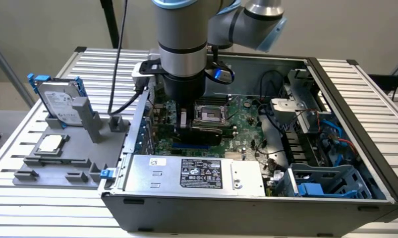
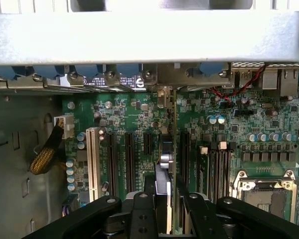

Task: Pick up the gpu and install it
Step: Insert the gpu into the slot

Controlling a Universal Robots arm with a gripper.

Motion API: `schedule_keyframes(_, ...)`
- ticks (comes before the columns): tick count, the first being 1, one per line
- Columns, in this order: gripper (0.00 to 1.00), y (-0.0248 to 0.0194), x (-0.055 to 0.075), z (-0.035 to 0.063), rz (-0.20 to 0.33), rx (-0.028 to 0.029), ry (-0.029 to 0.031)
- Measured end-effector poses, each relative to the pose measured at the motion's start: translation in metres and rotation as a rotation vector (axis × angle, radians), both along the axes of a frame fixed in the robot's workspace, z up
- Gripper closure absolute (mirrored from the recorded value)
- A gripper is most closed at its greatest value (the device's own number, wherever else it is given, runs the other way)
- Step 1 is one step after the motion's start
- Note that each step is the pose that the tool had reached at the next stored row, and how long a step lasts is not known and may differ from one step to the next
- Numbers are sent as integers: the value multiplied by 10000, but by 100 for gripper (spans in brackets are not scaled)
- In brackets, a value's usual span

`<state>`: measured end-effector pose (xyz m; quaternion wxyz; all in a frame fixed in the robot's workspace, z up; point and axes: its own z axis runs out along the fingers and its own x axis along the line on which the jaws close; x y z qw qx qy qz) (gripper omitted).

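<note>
The arm is lowered into an open computer case (image 1: pixel 357 129) that lies on a slatted metal counter (image 1: pixel 14 193). The end effector (image 1: pixel 185 130) is seen above the green motherboard (image 1: pixel 242 116), beside the empty CPU socket (image 1: pixel 210 115). In the wrist view the end effector (image 2: pixel 165 209) is seen pinching the gpu (image 2: pixel 164 174), which is held on edge between the two black fingers (image 2: pixel 142 211); the card stands upright over the motherboard (image 2: pixel 129 112), in line with the expansion slots, its far end reaching toward the rear wall of the case (image 2: pixel 149 35). Whether the card is seated in a slot cannot be told.

One white slot (image 2: pixel 93 162) is counted, with several dark slots beside it. One power supply (image 1: pixel 192 172) lies at the front of the case, bearing a black label (image 1: pixel 202 173) with white print and a small white sticker; the writing cannot be read. A further small label on the rear edge of the motherboard is likewise unreadable.

On the exterior view's left, a grey fixture (image 1: pixel 60 163) holds one hard drive with blue side rails (image 1: pixel 58 101), standing tilted, and one square silver CPU chip (image 1: pixel 50 144), lying flat. One blue drive cage (image 1: pixel 327 181) sits in the case's front corner.
</note>
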<state>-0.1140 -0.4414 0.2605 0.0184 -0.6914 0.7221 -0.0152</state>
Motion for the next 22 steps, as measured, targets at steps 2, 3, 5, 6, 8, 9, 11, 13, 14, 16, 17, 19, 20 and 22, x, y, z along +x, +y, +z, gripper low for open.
schedule_keyframes(2, 73, 0, 0, -4, 8, -6, 8)
schedule_keyframes(3, 73, 0, 0, -5, 13, -8, 11)
schedule_keyframes(5, 73, 0, 1, -8, 24, -10, 15)
schedule_keyframes(6, 73, 0, 1, -9, 31, -10, 16)
schedule_keyframes(8, 73, 0, 3, -11, 54, -9, 19)
schedule_keyframes(9, 73, 1, 4, -12, 67, -8, 19)
schedule_keyframes(11, 73, 4, 7, -13, 100, -7, 19)
schedule_keyframes(13, 73, 5, 8, -12, 120, -10, 21)
schedule_keyframes(14, 73, 5, 8, -13, 123, -10, 22)
schedule_keyframes(16, 73, 6, 9, -16, 127, -10, 23)
schedule_keyframes(17, 73, 6, 9, -18, 127, -11, 23)
schedule_keyframes(19, 73, 6, 9, -25, 128, -9, 24)
schedule_keyframes(20, 73, 6, 9, -28, 128, -9, 26)
schedule_keyframes(22, 73, 6, 9, -35, 127, -10, 31)
